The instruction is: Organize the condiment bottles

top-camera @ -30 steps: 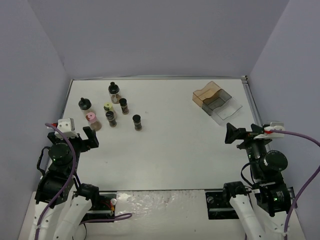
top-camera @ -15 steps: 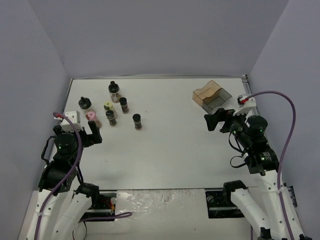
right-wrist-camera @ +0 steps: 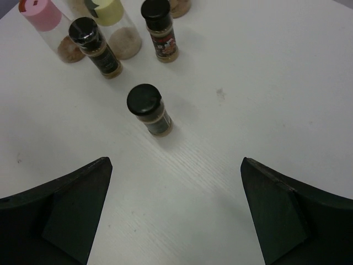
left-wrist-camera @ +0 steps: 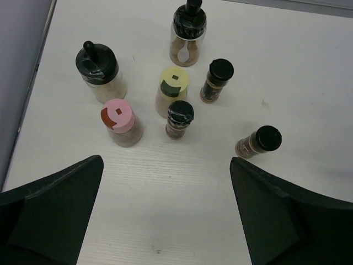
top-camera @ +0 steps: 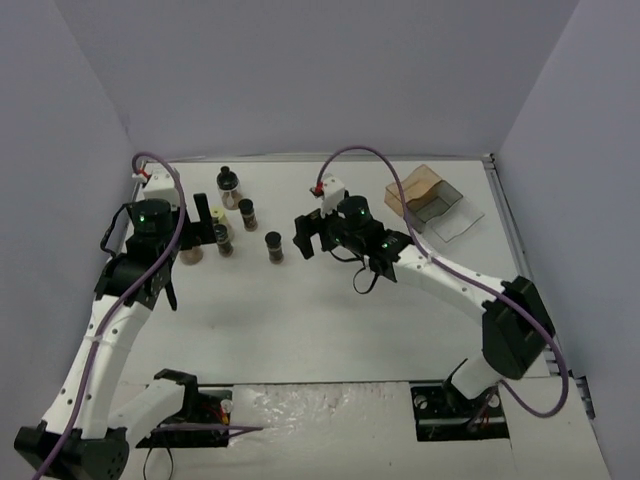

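Several small clear spice jars stand in a cluster at the table's back left. In the left wrist view I see a knob-capped jar (left-wrist-camera: 97,72), a taller knob-capped jar (left-wrist-camera: 188,34), a pale yellow cap (left-wrist-camera: 172,90), a pink cap (left-wrist-camera: 121,121) and black-capped jars (left-wrist-camera: 178,118) (left-wrist-camera: 217,80) (left-wrist-camera: 258,142). My left gripper (left-wrist-camera: 165,163) (top-camera: 200,232) is open and empty, just short of the cluster's left side. My right gripper (right-wrist-camera: 175,161) (top-camera: 308,232) is open and empty, just right of the nearest black-capped jar (right-wrist-camera: 149,109) (top-camera: 273,245).
The stepped clear-and-brown rack (top-camera: 430,200) sits at the back right, behind my right arm. The left wall runs close to the jars. White tabletop (top-camera: 330,320) lies between the cluster and the arm bases.
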